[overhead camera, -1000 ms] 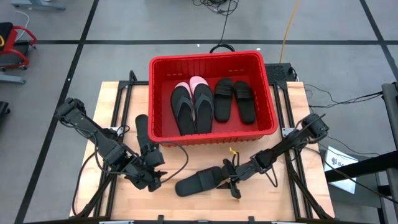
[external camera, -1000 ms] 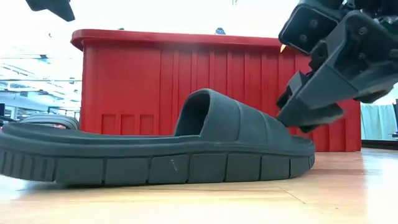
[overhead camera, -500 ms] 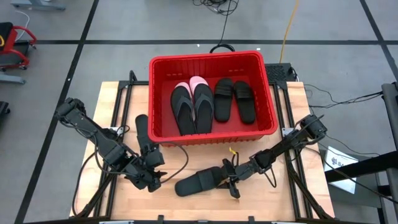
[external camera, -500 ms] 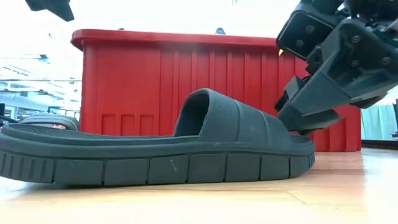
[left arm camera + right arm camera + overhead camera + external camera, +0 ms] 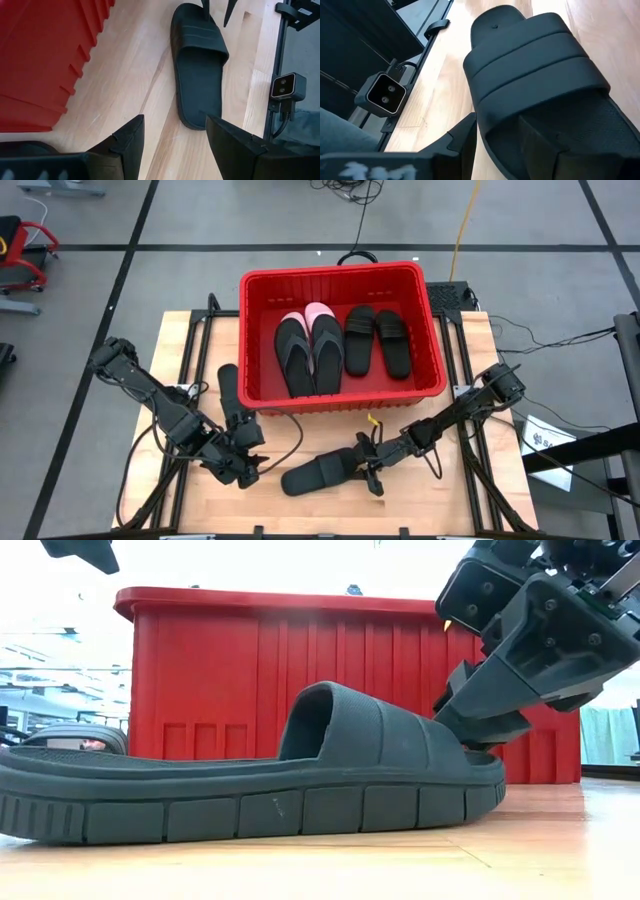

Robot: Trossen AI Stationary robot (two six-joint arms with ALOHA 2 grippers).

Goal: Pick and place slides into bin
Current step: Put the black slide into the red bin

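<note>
Scene: we work at a wooden table (image 5: 480,490) with the red bin (image 5: 342,276) at its far middle and one black slide (image 5: 318,474) lying flat on the near boards, well apart from the bin's near wall.
Right gripper: our right gripper (image 5: 372,468) sits at the slide's toe end, one finger (image 5: 462,142) outside the sole's edge and the other (image 5: 540,145) inside under the wide strap (image 5: 535,75), so the fingers straddle the side wall; we judge them closed partway on it, though the sole looks flat on the table in the low view.
Left gripper: our left gripper (image 5: 252,467) waits near the table's left front, fingers spread wide and holding nothing, with a second black slide (image 5: 232,393) lying just beside the bin's left near corner.
Bin contents: a black flip-flop pair (image 5: 310,355) lies over pale pink slides (image 5: 306,313), and a black slide pair (image 5: 377,338) rests to their right.
Step in hand: we judge this is the grasp before the lift.
Doing it well: we should pinch firmly where sole meets strap, raise the slide until its hanging heel end clears the bin's thick rim, then carry it over bare floor of the bin before letting go.
Risk: held only at the toe, the long sole may droop and catch the near wall.
</note>
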